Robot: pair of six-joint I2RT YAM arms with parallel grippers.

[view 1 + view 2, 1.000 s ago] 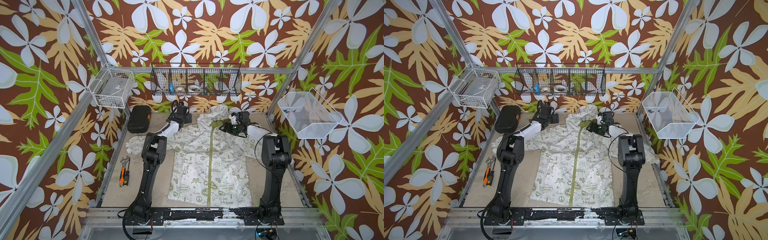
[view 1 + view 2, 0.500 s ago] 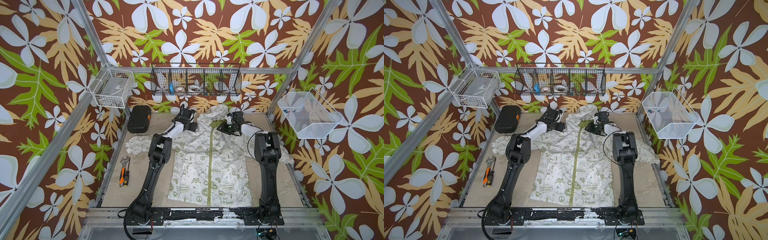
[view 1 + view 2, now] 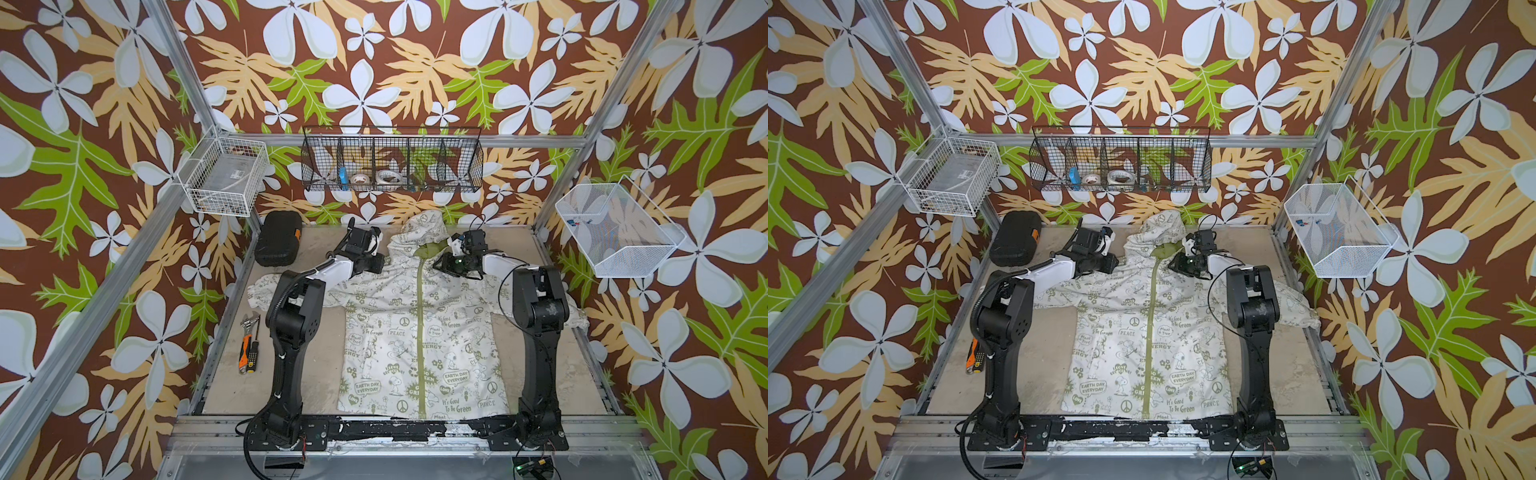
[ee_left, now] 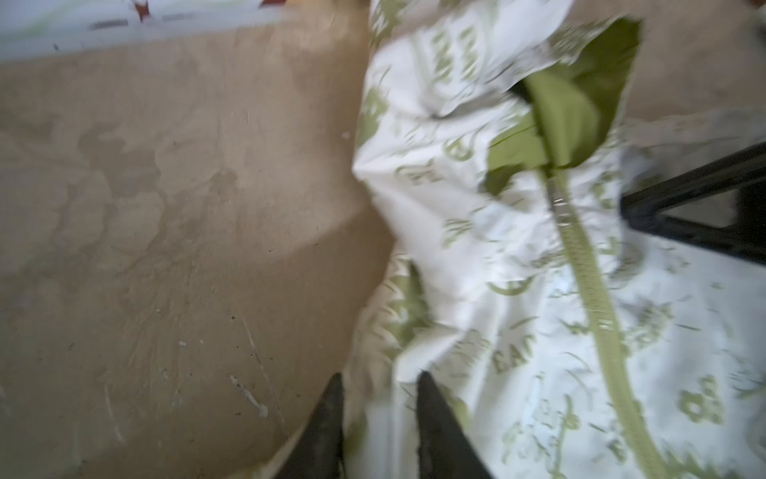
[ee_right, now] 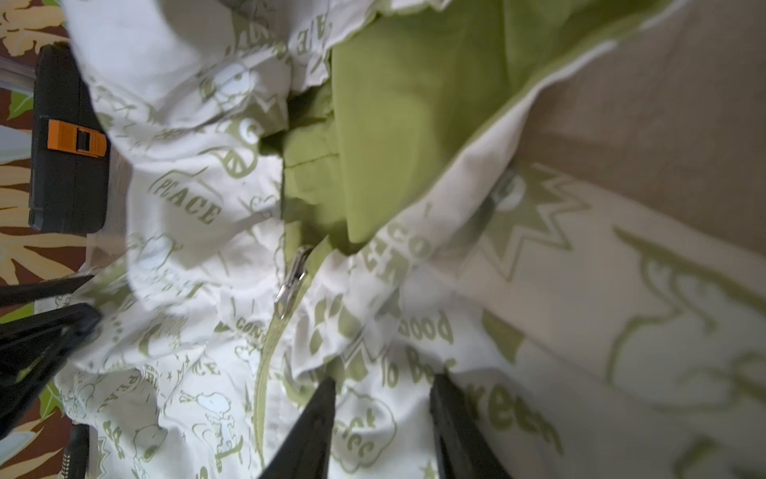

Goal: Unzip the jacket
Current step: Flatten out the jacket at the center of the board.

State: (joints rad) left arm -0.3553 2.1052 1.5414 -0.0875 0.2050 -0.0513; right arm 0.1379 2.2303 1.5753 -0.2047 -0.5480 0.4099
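Observation:
The cream-white jacket (image 3: 449, 332) (image 3: 1113, 332) with olive print lies flat on the table in both top views, hood at the far end. Its olive zipper (image 3: 419, 316) is closed up to the collar. The metal zipper pull (image 5: 290, 286) (image 4: 557, 199) sits at the neck below the green hood lining. My left gripper (image 3: 380, 265) (image 4: 379, 381) is at the jacket's left shoulder near the collar, partly open at the edge of its cloth. My right gripper (image 3: 438, 264) (image 5: 383, 379) is just right of the collar, partly open over bunched cloth beside the zipper.
A black case (image 3: 277, 244) lies at the far left of the table. A wrench and a screwdriver (image 3: 248, 349) lie by the left edge. A white wire basket (image 3: 226, 176), a black one (image 3: 392, 160) and a white mesh one (image 3: 615, 232) hang on the frame.
My left gripper has moved toward the near side; my right one has barely moved. Both pairs of jaws have narrowed but are still open.

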